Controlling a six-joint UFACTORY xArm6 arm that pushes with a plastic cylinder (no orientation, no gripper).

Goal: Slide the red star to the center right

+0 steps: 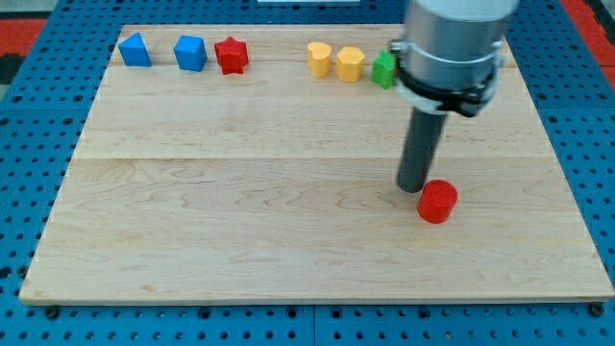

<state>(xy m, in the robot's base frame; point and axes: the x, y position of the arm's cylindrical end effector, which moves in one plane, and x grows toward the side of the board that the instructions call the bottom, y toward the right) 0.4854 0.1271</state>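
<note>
My tip (413,185) rests on the board (240,231) right of centre, touching or just beside the red cylinder (437,202), which sits at its 4 o'clock. There are no fingers on this rig: the arm ends in a bare rod, so nothing opens, closes or grips.

The red star (232,55) lies along the board's top edge, left of centre, just beside the blue cube (190,53) on its 9 o'clock side. A further blue block (135,50), shape unclear, stands farther out at 9 o'clock.

Governing relation: from my tip, the star bears roughly 10 o'clock and is well apart, nearly half of the board's depth and a good part of its width away. The star has no useful long axis; it is compact and should push alike from any side. In my judgement, the tip must get round to the star's 10 o'clock side before any push toward 4 o'clock can begin. That side is crowded by the cube and the board edge.

Surface: flat pale wood, open between star and centre right. Two yellow blocks (333,61) and a green block (384,70) sit at the top edge near the arm. The cylinder occupies the target zone and may obstruct the final placement.
</note>
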